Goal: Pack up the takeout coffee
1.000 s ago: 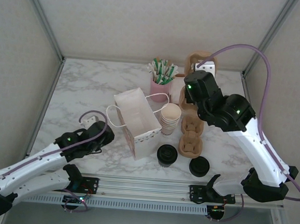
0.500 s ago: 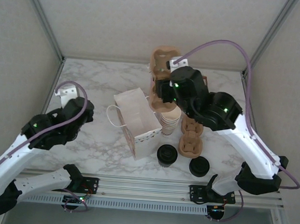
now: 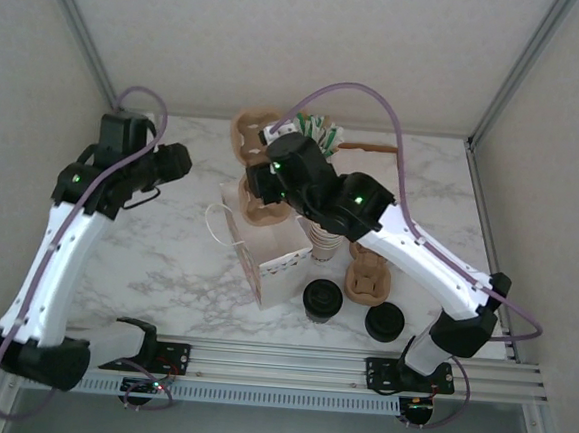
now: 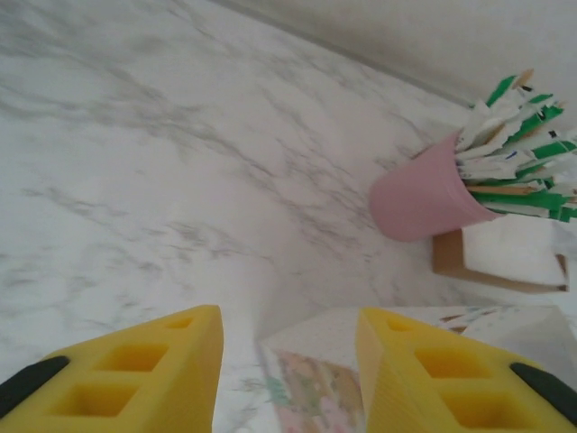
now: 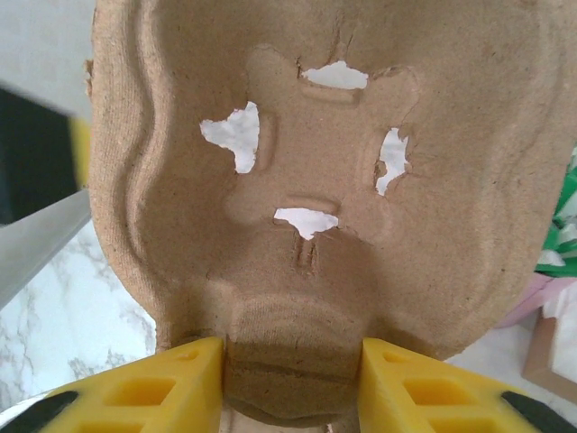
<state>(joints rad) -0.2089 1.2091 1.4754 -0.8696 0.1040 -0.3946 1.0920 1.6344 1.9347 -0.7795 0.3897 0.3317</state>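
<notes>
The takeout coffee, a paper cup under a black lid, stands on the table in front of the white paper bag. Neither gripper touches it. My right gripper is shut on a brown pulp cup carrier, held up on edge over the bag's back side. In the right wrist view the yellow fingers clamp the carrier's middle, right gripper. My left gripper hangs high at the back left, open and holding nothing. In its wrist view the left gripper shows the bag's corner far below.
A loose black lid lies right of the coffee. A stack of lidless cups and a second carrier sit right of the bag. A pink cup of sachets and a brown napkin box stand at the back.
My right arm has swung left, carrying the carrier from the back right to above the bag. My left arm has risen from the near left to the back left.
</notes>
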